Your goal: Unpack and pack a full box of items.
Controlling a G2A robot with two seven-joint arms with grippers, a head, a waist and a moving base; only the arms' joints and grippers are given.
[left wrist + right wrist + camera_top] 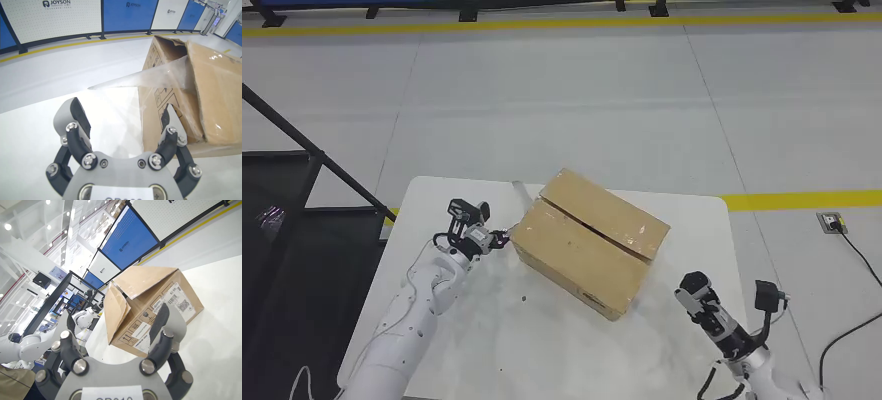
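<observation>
Just beside the box (217, 91), the left end effector (122, 103) hangs released, I think to catch the peeled tape strip (136, 80).

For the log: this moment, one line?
cardboard box on table; tape strip peeled, end free; left tool open beside box; right tool open

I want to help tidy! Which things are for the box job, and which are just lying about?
For the job: box, peeled tape, table, left gripper and right gripper, both open.

Just about: socket, cable, black frame.
</observation>
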